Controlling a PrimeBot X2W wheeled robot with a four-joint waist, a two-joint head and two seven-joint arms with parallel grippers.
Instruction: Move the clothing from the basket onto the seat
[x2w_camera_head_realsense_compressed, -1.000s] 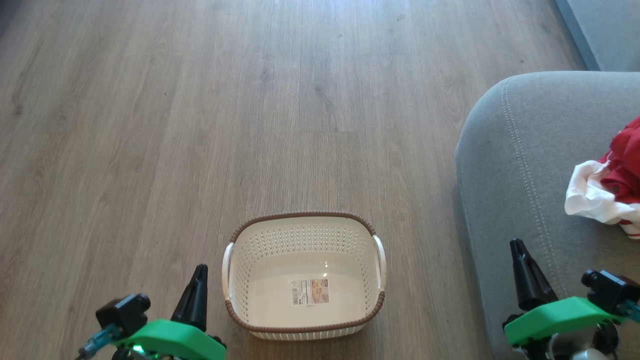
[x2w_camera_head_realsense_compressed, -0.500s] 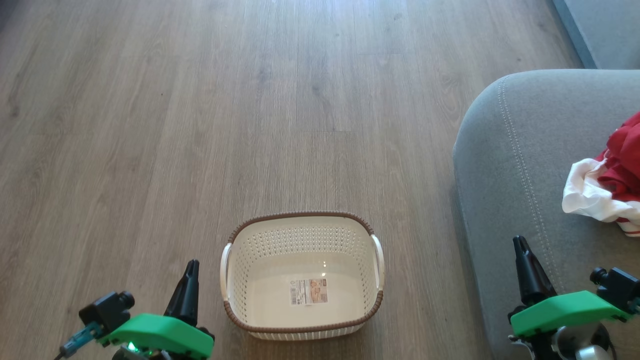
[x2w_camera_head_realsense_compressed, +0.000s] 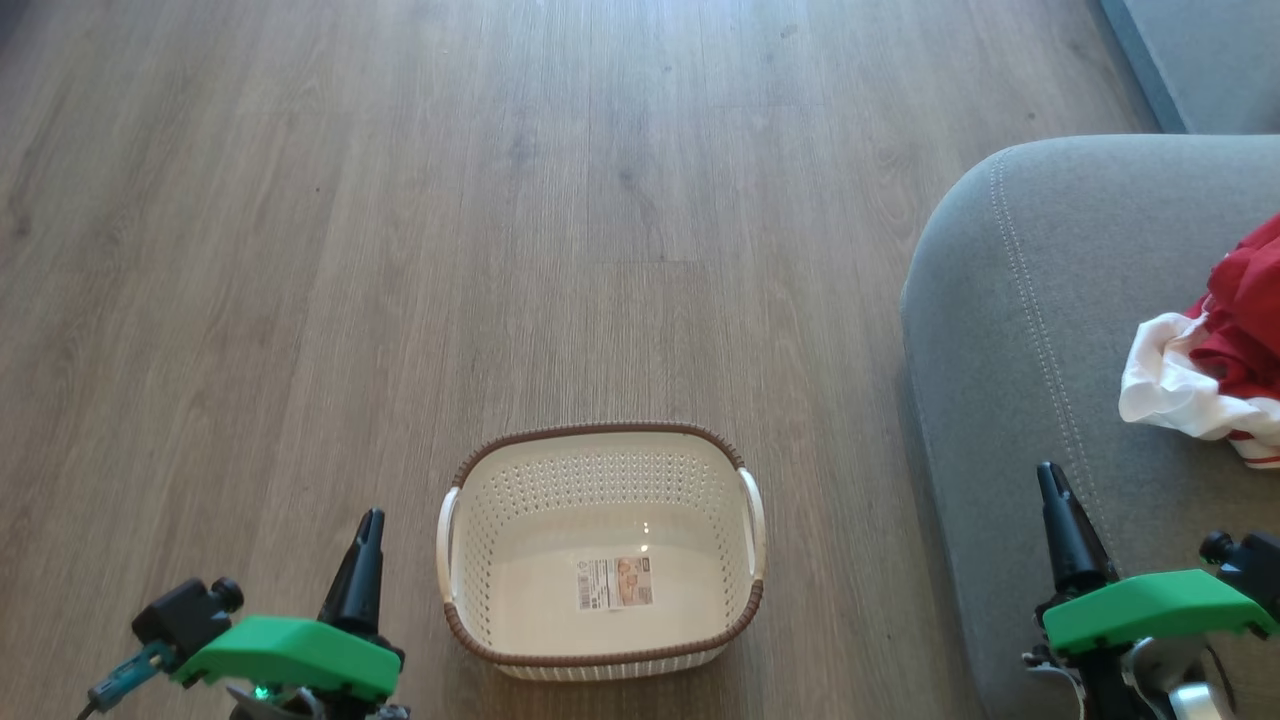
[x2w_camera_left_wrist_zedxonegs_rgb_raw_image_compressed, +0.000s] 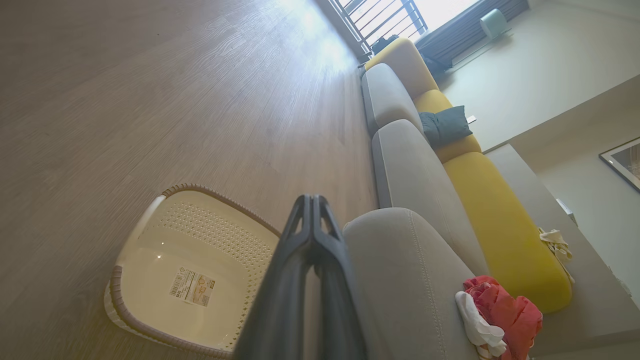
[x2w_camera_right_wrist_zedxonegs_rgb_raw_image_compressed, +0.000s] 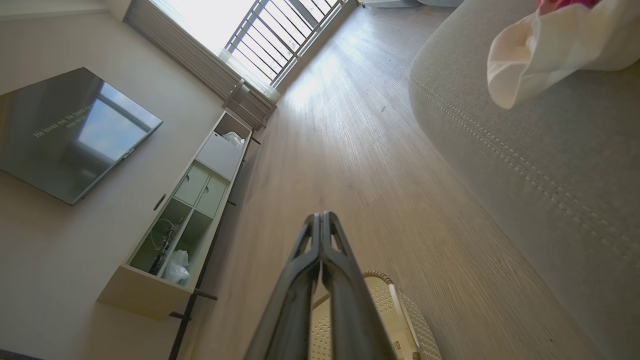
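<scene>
Here, a pale brown wood-plank floor (x2w_camera_head_realsense_compressed: 400, 250) takes up most of the head view. Down the right side lies the seat (x2w_camera_head_realsense_compressed: 1010, 330), a broad grey fabric sofa cushion with a rounded corner and a line of pale stitching near its edge. In the left wrist view, a long yellow backrest (x2w_camera_left_wrist_zedxonegs_rgb_raw_image_compressed: 500, 220) runs behind the grey cushions.

The basket (x2w_camera_head_realsense_compressed: 600, 433) stands upright on the floor at the bottom centre, near the seat's left edge but not touching it. It is cream-white with perforated walls, a brown braided rim and a white handle on each side. Its smooth bottom is open to view.

The clothing (x2w_camera_head_realsense_compressed: 1215, 370) lies in a crumpled heap on top of the seat, at the right edge of the head view. It is red fabric, with a white fold spilling out toward the stitching. It is well apart from the basket.

The left gripper (x2w_camera_head_realsense_compressed: 369, 518) hangs over the floor just left of the basket. Its two dark fingers are pressed together into a single point and hold nothing. The right gripper (x2w_camera_head_realsense_compressed: 1048, 475) is at the lower right, over the front part of the seat, near the clothing but not touching it. Its fingers are also closed tight on nothing.

A small paper label (x2w_camera_head_realsense_compressed: 614, 583) lies flat on the middle of the basket's bottom.
</scene>
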